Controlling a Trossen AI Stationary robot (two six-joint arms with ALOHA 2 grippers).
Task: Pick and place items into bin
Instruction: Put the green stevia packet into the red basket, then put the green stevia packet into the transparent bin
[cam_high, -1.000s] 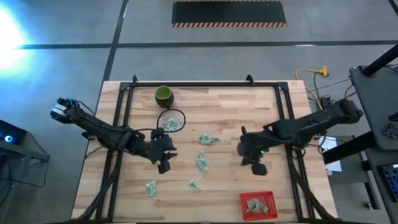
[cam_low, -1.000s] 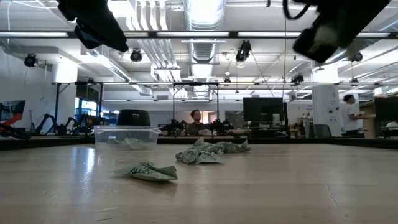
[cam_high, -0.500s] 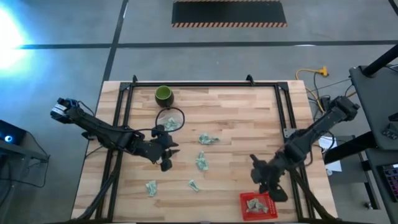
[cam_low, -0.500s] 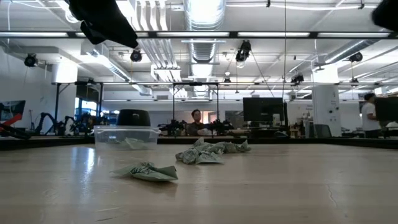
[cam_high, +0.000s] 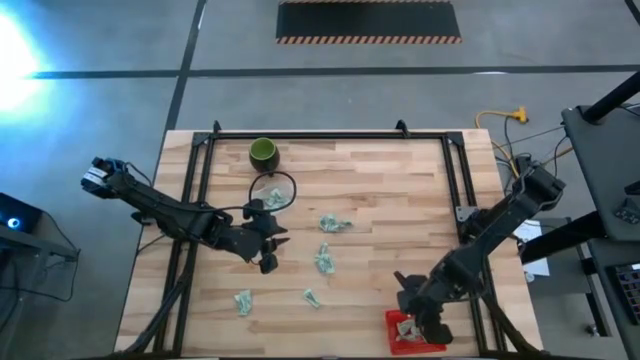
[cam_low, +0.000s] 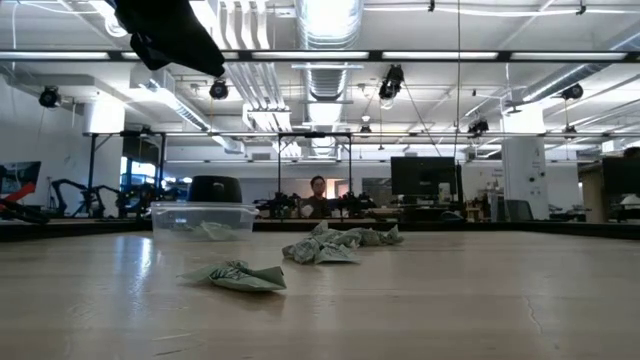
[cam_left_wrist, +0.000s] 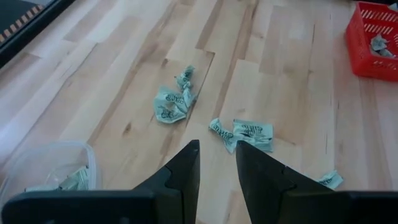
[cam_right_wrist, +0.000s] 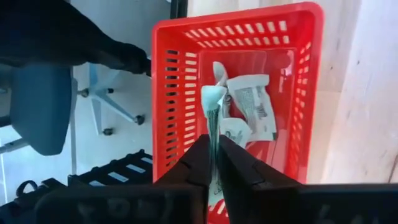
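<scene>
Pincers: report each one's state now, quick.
Left pincer: open, empty, above the table near the clear tub.
Right pincer: closed on a packet, over the red basket.

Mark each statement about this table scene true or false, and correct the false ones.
1. The right gripper holds a packet above the red bin. True.
2. The red bin is empty. False: packets already lie in it.
3. The green cup stands near the table's far edge. True.
4. The left gripper grips a packet. False: nothing shows between its fingers; it hovers above loose packets.
5. The clear container holds no packets. False: some lie inside.
</scene>
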